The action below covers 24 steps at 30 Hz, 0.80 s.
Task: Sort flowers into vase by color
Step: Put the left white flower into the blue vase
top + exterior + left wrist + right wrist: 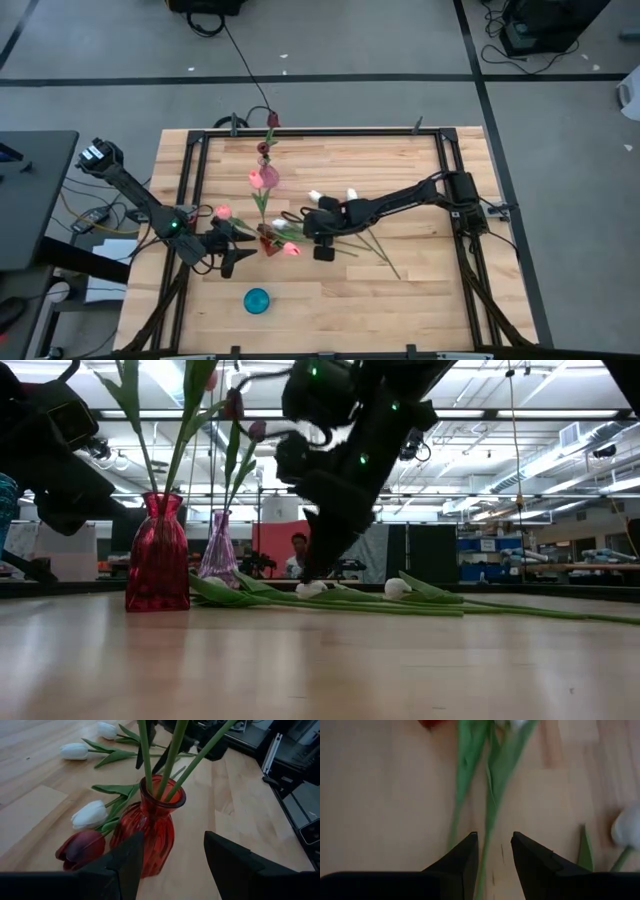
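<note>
R gripper (492,851) angled down over stems (490,810), fingers apart (holding nothing).

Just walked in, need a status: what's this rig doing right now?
Sorting tulips into vases by color. The red vase already holds three stems; a second vase behind it also holds some. White tulips and a maroon one lie on the table. The right gripper hangs open over a loose green stem, not gripping it. The left gripper is open beside the red vase, holding nothing.
</note>
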Each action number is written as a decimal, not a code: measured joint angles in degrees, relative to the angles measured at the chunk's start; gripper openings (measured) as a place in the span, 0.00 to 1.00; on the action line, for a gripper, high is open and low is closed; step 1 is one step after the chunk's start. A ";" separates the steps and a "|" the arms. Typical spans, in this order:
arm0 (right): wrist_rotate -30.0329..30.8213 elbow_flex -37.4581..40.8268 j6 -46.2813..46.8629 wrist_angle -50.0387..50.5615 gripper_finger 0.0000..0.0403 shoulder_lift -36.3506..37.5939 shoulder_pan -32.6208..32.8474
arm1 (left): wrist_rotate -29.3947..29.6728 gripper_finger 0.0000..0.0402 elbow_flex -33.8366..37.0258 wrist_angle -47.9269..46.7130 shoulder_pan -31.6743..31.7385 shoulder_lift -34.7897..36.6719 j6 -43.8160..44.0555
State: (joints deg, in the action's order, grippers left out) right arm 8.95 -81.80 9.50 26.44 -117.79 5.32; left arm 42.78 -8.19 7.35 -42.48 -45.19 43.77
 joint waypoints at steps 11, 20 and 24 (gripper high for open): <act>-0.26 0.37 -0.13 2.51 0.31 -2.13 0.07 | -3.61 0.53 0.00 -1.18 -0.01 0.00 1.40; -1.51 0.26 0.25 6.58 0.18 -2.17 0.02 | -13.86 0.53 0.00 -1.55 -0.02 -0.13 2.52; -3.19 0.17 0.90 8.26 0.04 -2.10 -0.12 | -17.27 0.53 0.00 -0.57 -0.02 -0.20 1.90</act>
State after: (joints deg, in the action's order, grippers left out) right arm 5.76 -81.62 10.39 34.70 -119.90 5.20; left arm 25.51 -8.19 6.77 -42.50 -45.39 45.66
